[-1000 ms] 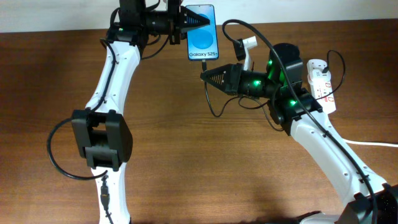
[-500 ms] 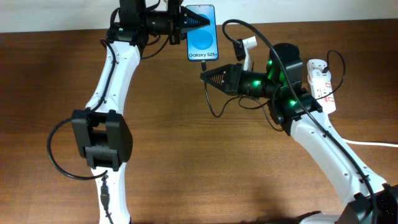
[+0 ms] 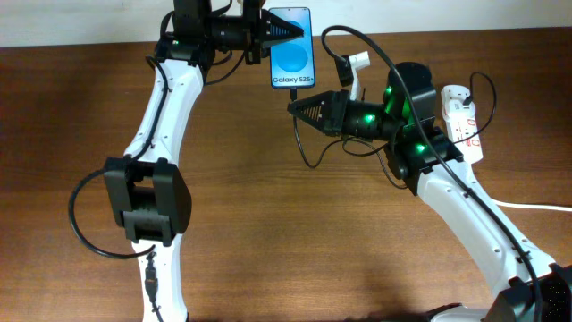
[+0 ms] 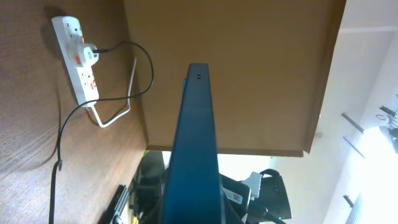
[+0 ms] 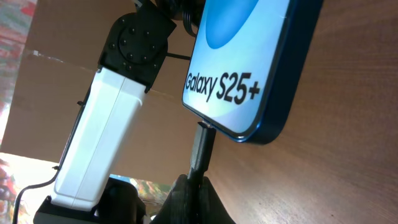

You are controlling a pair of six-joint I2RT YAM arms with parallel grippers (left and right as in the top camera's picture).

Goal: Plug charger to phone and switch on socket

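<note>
Two grips: left pincer (image 3: 280, 30) on phone (image 3: 295, 59), right pincer (image 3: 296, 107) on charger (image 5: 200, 147) at phone's base.

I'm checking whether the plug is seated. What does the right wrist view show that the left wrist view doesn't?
Only right wrist: the lit screen of the phone, and the plug at its bottom port, pinched by the shut right gripper; how deep it sits is unclear. Only left wrist: the socket, with the charger leading off it. Both: the phone.
</note>
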